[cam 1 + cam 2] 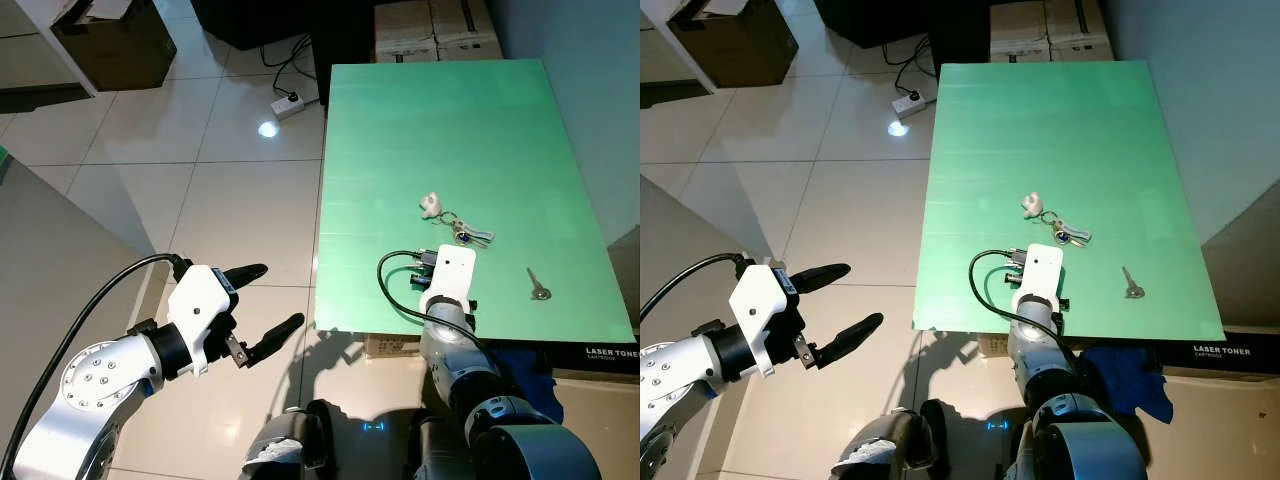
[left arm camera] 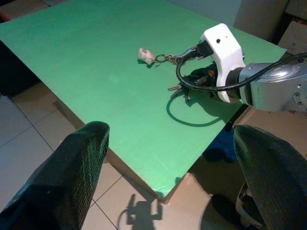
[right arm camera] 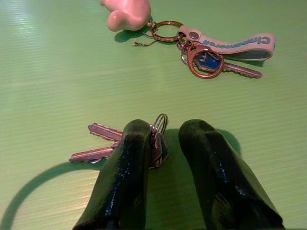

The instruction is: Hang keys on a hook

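Observation:
A small ring with two silver keys [image 3: 103, 143] lies on the green table [image 1: 440, 130] near its front edge. My right gripper [image 3: 160, 139] hangs low over it, open by a narrow gap, with the ring standing between the fingers against one of them. Its white wrist housing [image 1: 452, 272] hides those keys in the eye views. Just beyond lies a second bunch with a pink charm [image 1: 431, 205], a strap and keys [image 1: 472, 236]. A single key [image 1: 539, 287] rests to the right. My left gripper [image 1: 280, 295] is open over the floor, left of the table.
Cardboard boxes [image 1: 435, 30] stand behind the table's far end. A white power strip [image 1: 287, 103] with cables lies on the tiled floor. A toner box [image 1: 610, 352] and a blue cloth [image 1: 1130, 385] sit under the table's front right. A dark box [image 1: 115, 40] stands far left.

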You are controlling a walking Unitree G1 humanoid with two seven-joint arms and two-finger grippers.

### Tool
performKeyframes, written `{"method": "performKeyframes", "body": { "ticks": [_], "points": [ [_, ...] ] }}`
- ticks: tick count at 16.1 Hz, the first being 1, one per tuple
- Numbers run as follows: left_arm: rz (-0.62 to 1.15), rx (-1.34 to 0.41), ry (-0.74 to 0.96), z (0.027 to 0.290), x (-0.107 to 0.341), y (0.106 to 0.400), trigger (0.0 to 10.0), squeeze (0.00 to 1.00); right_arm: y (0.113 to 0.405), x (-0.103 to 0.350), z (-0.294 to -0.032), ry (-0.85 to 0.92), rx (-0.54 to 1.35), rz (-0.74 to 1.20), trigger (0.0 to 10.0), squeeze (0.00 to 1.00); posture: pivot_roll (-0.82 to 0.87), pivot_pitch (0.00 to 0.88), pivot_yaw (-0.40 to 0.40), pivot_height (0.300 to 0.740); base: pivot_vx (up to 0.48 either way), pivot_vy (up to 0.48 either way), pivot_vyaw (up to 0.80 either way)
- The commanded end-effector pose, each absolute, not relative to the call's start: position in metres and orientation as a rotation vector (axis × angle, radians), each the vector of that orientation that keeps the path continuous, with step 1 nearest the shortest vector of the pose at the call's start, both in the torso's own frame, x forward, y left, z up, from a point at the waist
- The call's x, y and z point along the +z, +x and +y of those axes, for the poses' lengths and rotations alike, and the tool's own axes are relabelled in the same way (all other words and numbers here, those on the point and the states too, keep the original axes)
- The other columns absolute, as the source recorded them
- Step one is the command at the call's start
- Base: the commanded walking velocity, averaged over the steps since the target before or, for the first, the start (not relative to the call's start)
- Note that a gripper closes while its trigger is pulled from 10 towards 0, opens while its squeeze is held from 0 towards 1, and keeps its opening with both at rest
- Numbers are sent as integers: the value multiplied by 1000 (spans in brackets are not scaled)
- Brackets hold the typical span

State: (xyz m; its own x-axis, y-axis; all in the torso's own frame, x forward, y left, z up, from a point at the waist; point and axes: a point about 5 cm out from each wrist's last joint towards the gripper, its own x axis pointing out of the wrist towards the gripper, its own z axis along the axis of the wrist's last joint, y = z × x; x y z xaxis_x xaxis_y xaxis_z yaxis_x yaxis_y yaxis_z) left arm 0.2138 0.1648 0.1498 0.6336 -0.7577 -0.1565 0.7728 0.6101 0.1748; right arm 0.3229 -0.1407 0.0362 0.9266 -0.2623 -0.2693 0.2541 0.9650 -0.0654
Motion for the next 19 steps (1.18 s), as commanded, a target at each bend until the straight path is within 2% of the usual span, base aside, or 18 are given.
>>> {"method": "performKeyframes", "body": {
  "ticks": [1, 11, 19],
  "points": [
    [68, -881, 242, 168, 151, 213, 10000, 0, 319, 32, -136, -39, -250, 289, 10000, 0, 144, 241, 176, 740, 0, 0, 0],
    [68, -880, 248, 169, 154, 212, 10000, 0, 323, 33, -136, -43, -186, 307, 10000, 0, 161, 256, 175, 740, 0, 0, 0],
    [72, -880, 245, 170, 153, 211, 10000, 0, 322, 31, -136, -24, -206, 315, 10000, 0, 157, 255, 181, 740, 0, 0, 0]
  ]
}}
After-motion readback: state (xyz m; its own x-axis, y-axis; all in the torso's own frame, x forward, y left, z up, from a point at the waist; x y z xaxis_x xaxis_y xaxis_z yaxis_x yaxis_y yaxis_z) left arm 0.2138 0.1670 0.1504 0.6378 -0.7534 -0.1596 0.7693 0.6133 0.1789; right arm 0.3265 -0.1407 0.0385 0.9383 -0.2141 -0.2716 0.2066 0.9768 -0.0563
